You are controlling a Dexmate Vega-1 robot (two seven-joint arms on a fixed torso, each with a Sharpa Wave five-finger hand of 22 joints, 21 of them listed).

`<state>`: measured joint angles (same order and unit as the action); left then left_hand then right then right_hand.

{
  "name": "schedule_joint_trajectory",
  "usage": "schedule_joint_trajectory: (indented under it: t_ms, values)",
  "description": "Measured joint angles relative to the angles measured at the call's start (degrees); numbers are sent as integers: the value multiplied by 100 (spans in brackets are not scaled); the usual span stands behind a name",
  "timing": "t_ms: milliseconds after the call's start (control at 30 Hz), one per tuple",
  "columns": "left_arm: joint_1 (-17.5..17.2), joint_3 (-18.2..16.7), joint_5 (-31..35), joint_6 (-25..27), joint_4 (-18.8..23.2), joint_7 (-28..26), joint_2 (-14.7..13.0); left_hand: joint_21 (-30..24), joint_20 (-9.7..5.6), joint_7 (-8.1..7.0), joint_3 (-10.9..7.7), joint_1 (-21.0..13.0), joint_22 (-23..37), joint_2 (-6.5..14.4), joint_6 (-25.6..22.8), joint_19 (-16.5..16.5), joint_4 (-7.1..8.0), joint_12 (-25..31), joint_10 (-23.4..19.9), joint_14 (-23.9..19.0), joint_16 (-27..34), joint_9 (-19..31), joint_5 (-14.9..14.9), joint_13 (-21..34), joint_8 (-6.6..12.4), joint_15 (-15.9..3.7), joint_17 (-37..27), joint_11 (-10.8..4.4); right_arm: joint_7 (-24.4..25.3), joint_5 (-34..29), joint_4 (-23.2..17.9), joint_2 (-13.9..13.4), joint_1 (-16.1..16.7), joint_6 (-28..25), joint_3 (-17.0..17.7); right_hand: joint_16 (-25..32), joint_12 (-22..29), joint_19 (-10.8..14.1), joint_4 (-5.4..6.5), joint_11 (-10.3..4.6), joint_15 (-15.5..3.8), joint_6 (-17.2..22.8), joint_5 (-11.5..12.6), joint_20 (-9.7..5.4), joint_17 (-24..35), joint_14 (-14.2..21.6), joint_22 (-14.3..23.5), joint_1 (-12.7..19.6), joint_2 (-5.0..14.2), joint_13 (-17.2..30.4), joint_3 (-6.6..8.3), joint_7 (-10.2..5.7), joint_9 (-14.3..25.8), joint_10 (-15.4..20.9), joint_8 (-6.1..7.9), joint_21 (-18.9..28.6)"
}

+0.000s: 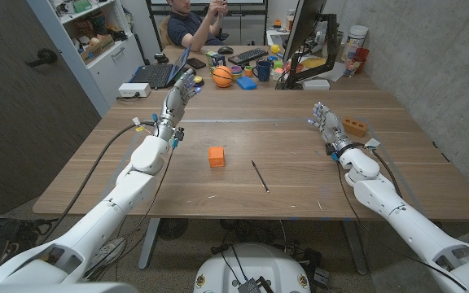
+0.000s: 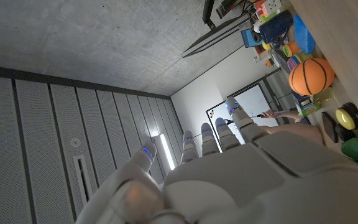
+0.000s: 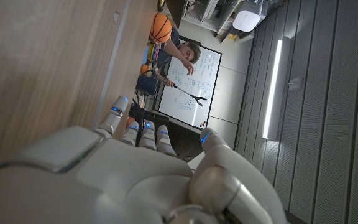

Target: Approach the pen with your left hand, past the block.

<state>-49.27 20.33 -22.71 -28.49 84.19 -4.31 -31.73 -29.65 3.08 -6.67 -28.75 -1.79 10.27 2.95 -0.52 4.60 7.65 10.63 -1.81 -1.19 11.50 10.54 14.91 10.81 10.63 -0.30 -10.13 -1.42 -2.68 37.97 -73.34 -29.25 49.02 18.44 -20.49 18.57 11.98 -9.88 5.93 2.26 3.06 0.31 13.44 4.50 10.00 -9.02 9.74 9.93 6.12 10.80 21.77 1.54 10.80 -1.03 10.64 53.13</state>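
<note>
The pen [image 1: 260, 176] lay on the counter [image 1: 300, 122] near its front middle, the orange block [image 1: 216, 156] just to its left. My left hand [image 1: 181, 88] hovered well beyond the block, fingers spread, empty. My right hand [image 1: 326, 124] looked open too, probably touching nothing

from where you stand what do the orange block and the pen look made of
Block: probably foam or matte plastic, going by its flat, even orange with no glare. Pen: thin dark stick, likely plastic or metal; too small to tell which.
</note>
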Motion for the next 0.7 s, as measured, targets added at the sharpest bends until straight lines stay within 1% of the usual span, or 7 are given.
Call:
schedule_joint_trajectory:
  t_ms: [100,133,300,400,433,667,700]
  values:
    - [-9,-8,136,-27,110,-65,-52,22,16,0,0,0,0,0,0,-17,0,0,0,0,0,0,0,0,0,0,0,0,0,3,-1,0,8,6,2,0,0,0,0,0,0,0,0,0,0,0,0,0,0,0,0,0,0,0,0,0]
    - [-16,-17,369,-73,233,-140,-106,22,22,-2,-10,0,0,0,2,-22,-10,0,0,0,0,0,0,0,0,0,0,0,0,5,-4,0,18,17,3,0,0,0,0,0,0,0,0,0,0,0,0,0,0,0,0,0,0,0,0,0]
    - [-28,-31,858,-165,493,-281,-212,43,22,-52,1,-36,0,-14,11,-22,-47,0,0,0,0,0,0,0,0,0,0,0,0,12,-8,2,34,31,7,0,0,0,0,0,0,0,0,0,0,0,0,0,0,-1,0,0,0,0,0,-38]
    - [-28,-39,858,-165,644,-281,-270,43,21,-52,1,-53,0,-7,11,-22,-46,0,0,0,0,0,0,0,0,0,0,0,2,15,-12,3,43,40,10,0,0,0,0,0,0,0,0,0,0,0,0,0,0,-1,0,0,0,0,0,-37]
    - [-29,-42,1261,-238,702,-385,-291,54,21,-52,1,-53,0,-7,11,-22,-46,0,1,0,0,0,0,-1,0,0,0,-1,4,16,-16,4,57,42,15,0,0,0,0,0,0,0,0,0,0,0,-1,0,0,-1,0,0,-1,0,0,-38]
    - [-8,-45,1310,-248,977,-396,-372,65,21,-72,0,-52,0,-7,-10,-22,-93,0,43,36,0,-1,0,-16,0,-35,-1,-46,7,24,-16,5,58,58,16,-37,0,0,0,0,0,0,0,0,0,0,-1,0,0,-1,0,0,-1,0,0,-58]
    - [0,-45,1984,-345,1041,-542,-385,65,21,-72,0,-52,-1,-7,-10,-22,-93,0,30,33,0,0,0,-16,0,-38,-1,-76,7,24,-16,9,77,67,22,-39,0,0,0,0,0,0,0,0,0,0,-1,0,0,-1,0,0,-1,0,0,-58]
